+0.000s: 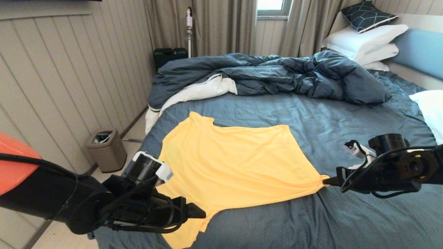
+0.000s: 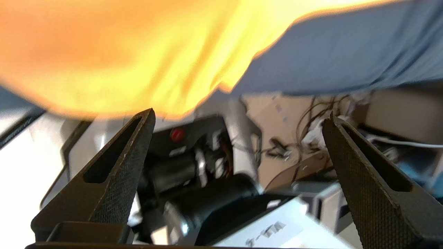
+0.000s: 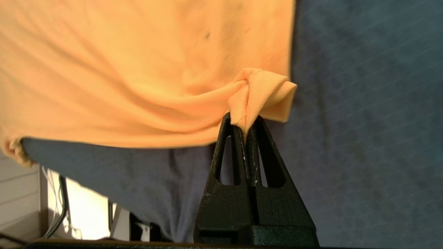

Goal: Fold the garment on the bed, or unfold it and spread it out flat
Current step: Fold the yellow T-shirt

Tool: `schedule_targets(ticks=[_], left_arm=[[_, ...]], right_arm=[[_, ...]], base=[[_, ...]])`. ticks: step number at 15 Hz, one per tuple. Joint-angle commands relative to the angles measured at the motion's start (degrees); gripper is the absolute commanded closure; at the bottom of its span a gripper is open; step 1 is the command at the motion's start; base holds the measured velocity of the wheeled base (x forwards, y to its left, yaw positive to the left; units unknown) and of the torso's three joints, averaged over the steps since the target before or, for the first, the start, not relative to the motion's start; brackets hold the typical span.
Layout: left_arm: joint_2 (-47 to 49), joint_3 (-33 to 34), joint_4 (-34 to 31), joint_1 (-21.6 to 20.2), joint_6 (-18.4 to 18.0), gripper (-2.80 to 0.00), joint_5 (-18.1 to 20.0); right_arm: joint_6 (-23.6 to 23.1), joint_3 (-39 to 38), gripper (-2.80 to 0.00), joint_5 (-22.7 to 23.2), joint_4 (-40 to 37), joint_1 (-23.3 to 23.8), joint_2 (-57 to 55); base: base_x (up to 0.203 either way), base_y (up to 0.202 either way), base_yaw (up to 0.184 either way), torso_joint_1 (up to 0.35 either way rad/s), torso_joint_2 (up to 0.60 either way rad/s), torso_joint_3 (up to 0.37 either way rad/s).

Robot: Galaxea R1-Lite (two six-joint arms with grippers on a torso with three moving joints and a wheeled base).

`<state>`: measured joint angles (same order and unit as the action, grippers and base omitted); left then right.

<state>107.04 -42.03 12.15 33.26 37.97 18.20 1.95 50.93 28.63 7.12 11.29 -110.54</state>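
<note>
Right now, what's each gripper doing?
Left gripper: open, holding nothing.
Right gripper: shut on a corner of the yellow T-shirt.

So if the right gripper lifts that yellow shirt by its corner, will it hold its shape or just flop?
Probably flop: the garment bunches into folds where the right gripper pinches its corner. It looks thin and light, draping limply over the bed, so most would likely trail behind.
</note>
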Motion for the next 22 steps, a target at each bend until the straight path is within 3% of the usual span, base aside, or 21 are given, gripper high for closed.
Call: schedule_targets(ticks=[1,6,9,14,16,22], left_arm=[[1.6,-1.7,0.1,-2.3,-0.5,-2.8,0.3],[1.8,-1.6,-0.2,-12.4,-6.2,-2.8,0.4],[2.3,-1.2,-0.4,-15.1,-8.1,-2.8,0.4],[4.6,-1.9,0.1,-14.7,-8.1,-2.8,2.0],[4.4,-1.4,-0.2,-14.1,-7.8,-2.8,4.7],[5.2,-1.9,0.1,-12.3,-8.1,-2.8,4.7]], right_arm=[[0.0,0.8,0.0,0.1,0.1,0.1,-0.7],[-0.4,0.9,0.0,0.5,0.1,0.2,-1.4],[-0.5,0.9,0.0,0.5,0.2,0.2,-1.5],[-0.5,0.8,0.0,0.5,0.2,0.2,-1.5],[-0.5,1.0,0.0,0.5,0.2,0.2,-1.6],[-0.5,0.7,0.0,0.6,0.2,0.1,-1.5]], base=[[0.0,0.0,0.0,0.0,0.0,0.0],[0.0,0.0,0.0,0.0,0.0,0.0],[0.0,0.0,0.0,0.0,0.0,0.0],[0.0,0.0,0.0,0.0,0.0,0.0],[0.0,0.0,0.0,0.0,0.0,0.0],[0.0,0.0,0.0,0.0,0.0,0.0]])
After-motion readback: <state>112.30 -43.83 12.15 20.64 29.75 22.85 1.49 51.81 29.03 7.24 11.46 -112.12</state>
